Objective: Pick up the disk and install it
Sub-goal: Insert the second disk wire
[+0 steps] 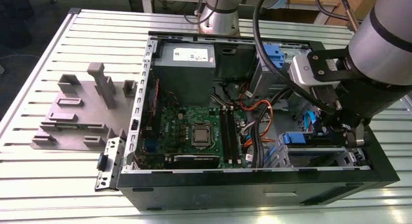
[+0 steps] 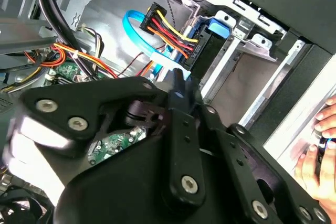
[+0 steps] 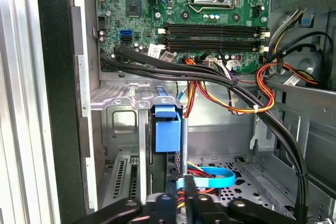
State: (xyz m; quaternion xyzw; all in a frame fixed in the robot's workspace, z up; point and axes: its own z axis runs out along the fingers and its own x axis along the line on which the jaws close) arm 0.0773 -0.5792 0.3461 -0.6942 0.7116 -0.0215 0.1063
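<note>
Gripper [image 3: 184, 203] is closing on the light-blue cable at the end of the blue-railed disk [image 3: 167, 135], which is upright, partly seated in the drive cage [image 3: 121, 100]; installation nearly complete.

Work table [image 1: 38, 185]: pale, slatted metal top. On it: an open black computer case [image 1: 257, 190] lying on its side, and, toward the exterior view's left, a flat grey fixture plate [image 1: 77, 120] with upright blocks; arm base at far edge.
</note>
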